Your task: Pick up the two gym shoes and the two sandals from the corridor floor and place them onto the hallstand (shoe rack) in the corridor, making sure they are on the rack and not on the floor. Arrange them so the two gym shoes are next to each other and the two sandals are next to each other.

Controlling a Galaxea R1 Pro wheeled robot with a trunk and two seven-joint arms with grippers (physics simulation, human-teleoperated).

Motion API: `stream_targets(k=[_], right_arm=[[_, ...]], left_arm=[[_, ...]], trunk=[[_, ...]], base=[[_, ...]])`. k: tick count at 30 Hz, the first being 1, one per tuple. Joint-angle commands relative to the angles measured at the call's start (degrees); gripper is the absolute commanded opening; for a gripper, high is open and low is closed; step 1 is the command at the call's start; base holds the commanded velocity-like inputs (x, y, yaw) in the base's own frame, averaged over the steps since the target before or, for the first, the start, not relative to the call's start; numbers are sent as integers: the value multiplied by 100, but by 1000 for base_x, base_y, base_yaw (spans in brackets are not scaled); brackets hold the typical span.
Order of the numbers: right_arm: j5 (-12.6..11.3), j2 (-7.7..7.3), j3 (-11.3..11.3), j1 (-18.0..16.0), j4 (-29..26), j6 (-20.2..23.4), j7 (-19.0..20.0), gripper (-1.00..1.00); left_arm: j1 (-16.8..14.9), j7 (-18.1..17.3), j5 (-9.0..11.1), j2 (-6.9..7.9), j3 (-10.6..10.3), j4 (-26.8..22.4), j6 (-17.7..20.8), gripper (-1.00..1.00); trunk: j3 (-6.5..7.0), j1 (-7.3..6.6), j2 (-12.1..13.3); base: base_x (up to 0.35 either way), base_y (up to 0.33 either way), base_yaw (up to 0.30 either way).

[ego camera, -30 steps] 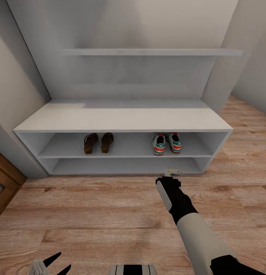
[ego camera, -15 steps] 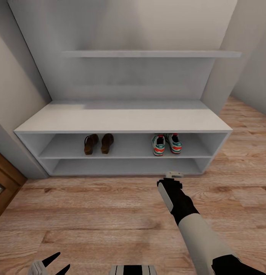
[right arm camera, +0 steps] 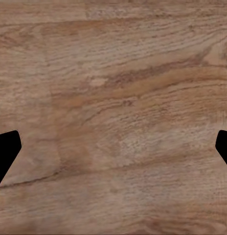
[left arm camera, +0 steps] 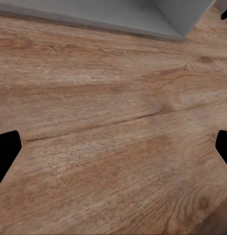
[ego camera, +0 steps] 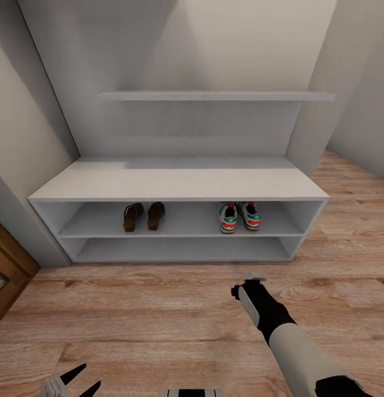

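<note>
Four shoes sit on the hallstand's (ego camera: 178, 184) upper shelf in the head view: two sandals (ego camera: 144, 215) side by side, two gym shoes (ego camera: 239, 216) side by side, so the task looks complete. Left gripper (left arm camera: 113, 147) and right gripper (right arm camera: 113, 147) each show wide-spread, empty fingers, apparently above the corridor floor (right arm camera: 118, 88).

Brown wooden door (ego camera: 7, 270) at left; grey walls (ego camera: 26, 127).

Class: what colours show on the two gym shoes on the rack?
Gym shoes: cream-white with green and red-orange accents; clearest in the head view.
</note>
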Motion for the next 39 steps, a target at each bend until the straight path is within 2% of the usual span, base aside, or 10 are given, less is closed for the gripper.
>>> stream_targets(k=[1,7,16,17,18,19,23,26,31,39], right_arm=[[-55,-49,32,27,56,-62,77,100],[-33,-429,36,160,432,-549,896,100],[-26,-1197,37,285,1117,-1264,2428,100],[-25,-1273,37,291,1211,-1374,2625,100],[-25,-1532,37,313,1631,-1892,3388,100],[-25,-1580,37,317,1747,-2038,3560,100],[-25,-1709,37,335,2256,-2670,4106,100],[-25,-1753,41,350,2672,-3199,4342,100],[-14,-1784,43,489,3143,-4148,4510,100],[-27,-1797,43,1142,3312,-5314,4578,100]], left_arm=[[-5,-21,-11,-2,18,3,-23,100],[-5,-10,-9,-5,19,8,-5,100],[-5,125,-7,-18,19,11,1,100],[-5,157,-6,-18,19,11,1,100],[-5,256,-4,-19,19,11,5,100],[-5,272,-3,-19,19,11,6,100],[-5,321,-3,-19,19,11,13,100],[-5,389,-3,-19,20,11,15,100],[-5,612,-2,-34,16,17,6,100],[-5,1037,-2,-68,5,26,-11,100]], trunk=[[18,-4,0],[147,-39,48],[309,-237,409],[327,-259,449],[344,-281,489],[362,-303,529],[434,-391,690],[488,-456,810],[578,-566,1011],[721,-742,1331]], base=[[0,0,0],[0,0,0],[0,0,0],[0,0,0],[0,0,0],[0,0,0],[0,0,0],[0,0,0],[0,0,0],[0,0,0]])
